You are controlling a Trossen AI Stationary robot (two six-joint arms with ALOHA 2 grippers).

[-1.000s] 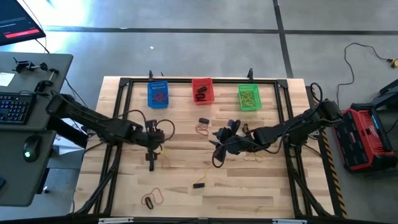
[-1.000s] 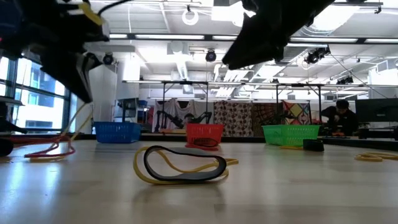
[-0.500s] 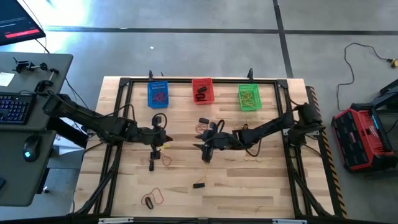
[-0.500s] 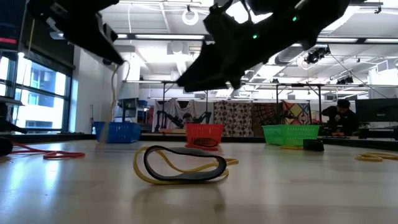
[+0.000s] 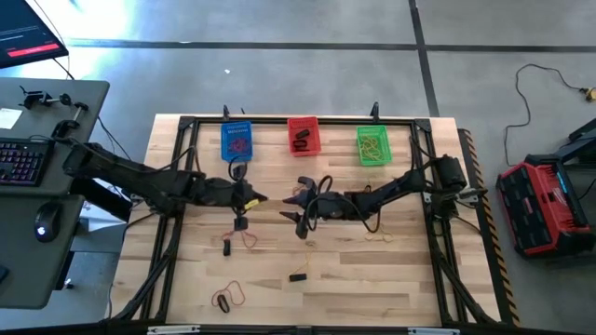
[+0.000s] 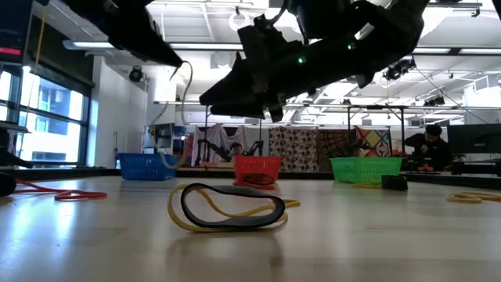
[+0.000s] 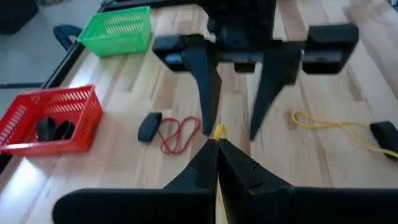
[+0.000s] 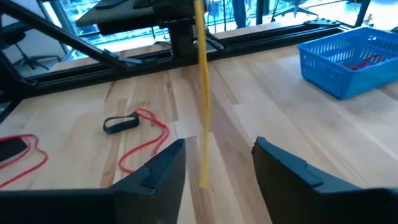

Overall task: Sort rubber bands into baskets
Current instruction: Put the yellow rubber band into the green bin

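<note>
My left gripper (image 5: 258, 198) is shut on a yellowish rubber band (image 8: 201, 93) over the table's middle. The band hangs straight down below it and also shows in the low view (image 6: 186, 117). My right gripper (image 8: 217, 168) is open and faces the left one (image 5: 296, 216). Its fingers stand on either side of the band's lower end without touching it. The blue basket (image 5: 237, 141), red basket (image 5: 303, 136) and green basket (image 5: 373, 145) stand in a row at the far edge, each with bands inside. My left gripper pinches the yellowish band by its upper end (image 7: 219, 131) between its two shut fingertips (image 7: 208, 158). The fingers come roughly level from the table's left. The band hangs slack and upright below them, lifted clear of the table.
Loose bands lie on the wood: a red and black pair (image 5: 303, 189) by the right gripper, a black piece (image 5: 226, 246) with a red loop, a black one (image 5: 298, 276), a yellow one (image 5: 377, 233), and a black-and-yellow pair near the front edge (image 6: 227, 207). A black frame (image 5: 186, 123) rims the table.
My left gripper has risen and moved toward the table's right and far side, lifting the yellowish band clear of the table so it now hangs free. My right gripper has moved toward the table's left, up to the hanging band.
</note>
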